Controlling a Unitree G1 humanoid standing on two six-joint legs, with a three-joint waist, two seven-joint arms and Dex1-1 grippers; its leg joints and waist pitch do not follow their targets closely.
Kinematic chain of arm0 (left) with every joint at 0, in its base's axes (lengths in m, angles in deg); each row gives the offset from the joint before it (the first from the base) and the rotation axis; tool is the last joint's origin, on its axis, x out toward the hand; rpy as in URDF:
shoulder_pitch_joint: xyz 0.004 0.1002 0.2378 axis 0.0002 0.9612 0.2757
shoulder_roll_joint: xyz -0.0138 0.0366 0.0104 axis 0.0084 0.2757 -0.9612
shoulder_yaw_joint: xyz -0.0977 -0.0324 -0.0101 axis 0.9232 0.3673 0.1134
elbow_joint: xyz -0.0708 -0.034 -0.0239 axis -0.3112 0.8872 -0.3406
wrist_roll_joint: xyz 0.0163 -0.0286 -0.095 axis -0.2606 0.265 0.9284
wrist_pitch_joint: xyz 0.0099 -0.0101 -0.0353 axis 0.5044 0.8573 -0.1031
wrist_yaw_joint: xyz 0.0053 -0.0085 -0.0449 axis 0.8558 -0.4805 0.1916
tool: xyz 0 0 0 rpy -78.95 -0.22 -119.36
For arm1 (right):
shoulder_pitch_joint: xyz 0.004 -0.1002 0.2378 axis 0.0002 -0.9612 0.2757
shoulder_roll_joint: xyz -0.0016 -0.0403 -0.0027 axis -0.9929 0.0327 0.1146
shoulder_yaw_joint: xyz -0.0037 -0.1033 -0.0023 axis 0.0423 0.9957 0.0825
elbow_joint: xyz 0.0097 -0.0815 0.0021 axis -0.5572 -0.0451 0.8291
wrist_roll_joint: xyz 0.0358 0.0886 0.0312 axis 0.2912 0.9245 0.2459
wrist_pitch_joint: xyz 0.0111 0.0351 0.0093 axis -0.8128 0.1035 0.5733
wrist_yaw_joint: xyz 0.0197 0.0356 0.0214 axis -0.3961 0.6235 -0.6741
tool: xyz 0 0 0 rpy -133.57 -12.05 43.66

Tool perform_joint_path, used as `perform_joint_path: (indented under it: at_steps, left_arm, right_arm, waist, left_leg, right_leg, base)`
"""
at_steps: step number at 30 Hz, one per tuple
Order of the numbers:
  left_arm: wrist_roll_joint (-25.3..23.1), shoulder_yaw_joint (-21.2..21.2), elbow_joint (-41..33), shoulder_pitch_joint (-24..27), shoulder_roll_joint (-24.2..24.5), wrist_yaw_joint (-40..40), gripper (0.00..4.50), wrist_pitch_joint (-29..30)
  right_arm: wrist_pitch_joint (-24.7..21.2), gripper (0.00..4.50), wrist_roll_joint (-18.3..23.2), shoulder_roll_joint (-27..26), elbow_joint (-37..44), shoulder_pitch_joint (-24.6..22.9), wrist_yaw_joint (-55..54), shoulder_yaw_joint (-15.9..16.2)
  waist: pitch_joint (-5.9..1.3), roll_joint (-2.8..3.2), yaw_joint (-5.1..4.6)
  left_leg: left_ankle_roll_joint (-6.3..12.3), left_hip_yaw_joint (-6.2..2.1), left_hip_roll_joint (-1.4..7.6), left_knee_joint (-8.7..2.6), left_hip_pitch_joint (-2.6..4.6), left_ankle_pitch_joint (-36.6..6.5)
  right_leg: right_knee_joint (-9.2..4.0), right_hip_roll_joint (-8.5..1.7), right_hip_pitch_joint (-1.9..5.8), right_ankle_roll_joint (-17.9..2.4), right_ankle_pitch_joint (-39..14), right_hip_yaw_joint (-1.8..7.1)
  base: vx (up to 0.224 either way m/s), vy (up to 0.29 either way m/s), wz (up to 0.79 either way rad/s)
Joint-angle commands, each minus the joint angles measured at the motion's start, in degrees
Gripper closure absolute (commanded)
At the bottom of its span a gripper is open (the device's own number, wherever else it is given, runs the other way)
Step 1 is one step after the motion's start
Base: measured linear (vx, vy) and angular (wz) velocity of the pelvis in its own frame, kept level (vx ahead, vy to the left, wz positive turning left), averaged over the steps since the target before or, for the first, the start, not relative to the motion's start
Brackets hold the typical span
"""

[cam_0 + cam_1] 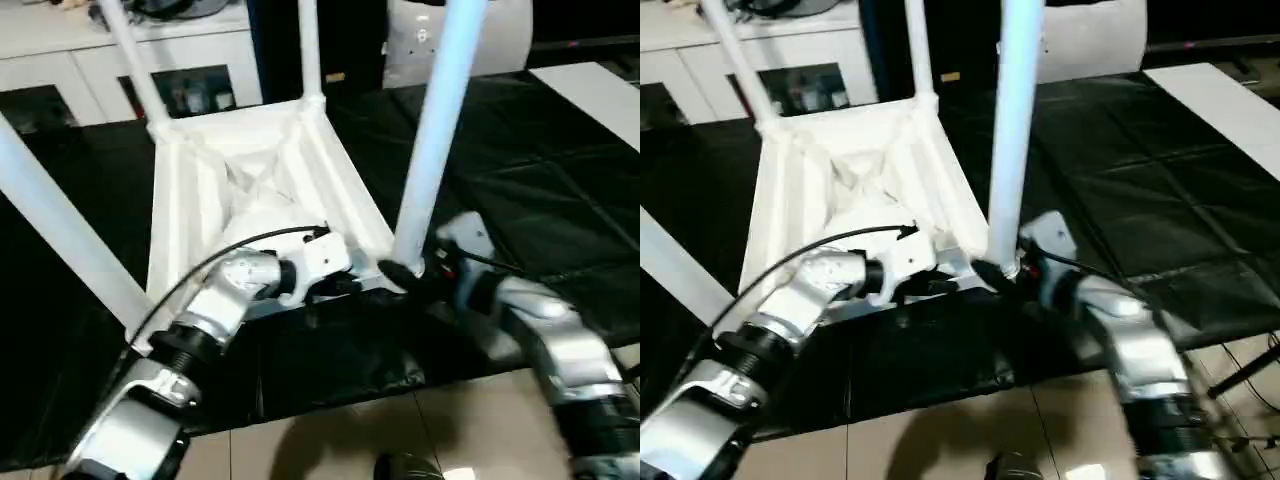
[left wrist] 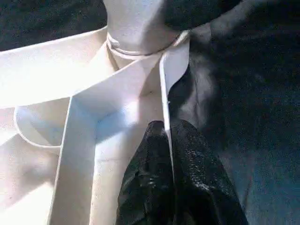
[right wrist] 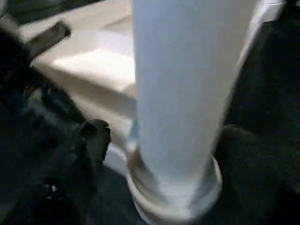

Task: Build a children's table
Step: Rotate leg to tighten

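Right wrist: leg [image 3: 187, 93] between end effector [image 3: 159, 154] fingers.

1. Your head views are evenly lit from above, yet soft throughout; the near leg [image 1: 432, 150] smears with motion blur.
2. Glare washes out the table's ribbed underside [image 1: 250, 180], and sheen streaks the black sheet [image 1: 1140, 180].
3. Your left wrist view has blown-out white plastic and deep shadow.
4. Your right wrist view is dim and defocused.

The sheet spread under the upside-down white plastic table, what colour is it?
Black, slightly glossy sheet with crease lines; it shows best in the left eye view.
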Motion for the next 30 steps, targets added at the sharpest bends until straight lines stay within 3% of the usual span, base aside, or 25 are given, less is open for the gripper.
perform_joint_path:
  at_steps: [1, 4, 7, 9, 12, 13, 15, 20, 30]
  left_arm:
    - [-0.2, -1.8, 0.7, 0.2, 1.7, -4.6, 4.50, -3.4]
    - [-0.1, -2.8, 1.1, 0.3, 2.9, -7.8, 4.50, -5.8]
    - [0.3, -4.1, 1.4, 0.5, 4.6, -11.8, 4.50, -9.2]
    - [0.8, -4.5, 1.5, 0.5, 5.4, -14.4, 4.50, -10.8]
    - [1.8, -5.1, 1.2, 0.8, 6.2, -18.6, 4.50, -12.8]
    - [2.3, -5.4, 0.7, 1.0, 6.5, -20.0, 4.50, -13.2]
    - [2.8, -5.7, 0.2, 1.2, 6.7, -21.4, 4.50, -13.4]
    - [3.5, -6.4, -1.0, 1.5, 7.0, -23.5, 4.50, -14.0]
    - [3.8, -6.7, -1.3, 1.8, 7.4, -25.1, 4.50, -14.5]
  right_arm:
    - [1.8, 0.32, 1.0, 1.8, 0.9, -0.4, 4.9, 1.1]
    - [2.7, 0.32, 2.3, 4.0, 1.0, -0.6, 10.3, 1.8]
    - [2.6, 0.58, 4.3, 5.9, 1.3, -0.4, 16.2, 2.6]
    - [2.3, 0.81, 5.2, 6.8, 1.2, -0.3, 19.3, 3.2]
    - [1.0, 1.04, 6.4, 7.7, 1.7, -0.3, 22.9, 4.5]
    - [0.4, 1.10, 6.6, 8.0, 1.9, -0.4, 23.9, 5.1]
    - [0.0, 1.18, 6.7, 8.3, 1.9, -0.4, 25.2, 5.8]
    - [-0.3, 1.72, 6.7, 8.2, 1.3, -0.1, 27.3, 7.2]
    - [-0.8, 2.47, 7.0, 7.6, 1.5, -0.4, 28.1, 8.1]
  waist:
    - [-5.19, -1.79, 0.78]
    - [-4.64, -1.92, 1.70]
    - [-4.60, -1.92, 2.49]
    - [-4.58, -2.37, 2.95]
    - [-4.63, -2.03, 3.65]
    - [-4.70, -2.17, 3.93]
    - [-4.87, -2.10, 4.23]
    - [-5.05, -2.59, 5.32]
    - [-4.97, -2.74, 5.76]
  left_leg:
    - [14.08, 1.08, 0.53, -3.65, -1.62, 8.2]
    - [10.92, 1.48, 0.75, -4.13, -1.32, 1.9]
    - [8.92, 1.56, 0.98, -4.45, -0.94, -0.1]
    - [8.67, 1.70, 1.16, -4.63, -0.80, -0.7]
    - [8.40, 1.81, 1.39, -4.71, -0.59, -0.2]
    - [8.52, 1.77, 1.38, -4.76, -0.81, 0.1]
    - [8.69, 1.76, 1.51, -4.72, -0.80, 1.0]
    - [7.76, 1.88, 1.54, -4.73, -0.83, 2.2]
    - [6.35, 1.93, 1.41, -4.85, -0.97, 1.8]
  right_leg:
    - [-2.33, -1.62, 5.45, -12.7, -8.7, 3.00]
    - [-3.22, -1.55, 5.07, -10.4, -17.4, 3.22]
    - [-3.38, -1.49, 4.75, -10.2, -18.8, 3.50]
    - [-3.23, -1.38, 4.58, -10.6, -18.6, 3.77]
    - [-2.92, -1.34, 4.34, -11.6, -16.5, 4.07]
    - [-2.73, -1.39, 4.62, -11.6, -15.8, 4.12]
    - [-2.51, -1.44, 4.53, -11.9, -14.2, 4.14]
    - [-2.11, -1.60, 4.66, -12.4, -12.9, 4.30]
    - [-2.48, -1.54, 4.70, -10.9, -15.0, 4.26]
  base:
    - [0.000, 0.000, 0.00]
    - [0.000, 0.000, 0.00]
    - [0.000, 0.000, 0.00]
    - [0.000, 0.000, 0.00]
    - [0.000, 0.000, 0.00]
    - [0.000, 0.000, 0.00]
    - [0.000, 0.000, 0.00]
    - [0.000, 0.000, 0.00]
    - [0.000, 0.000, 0.00]
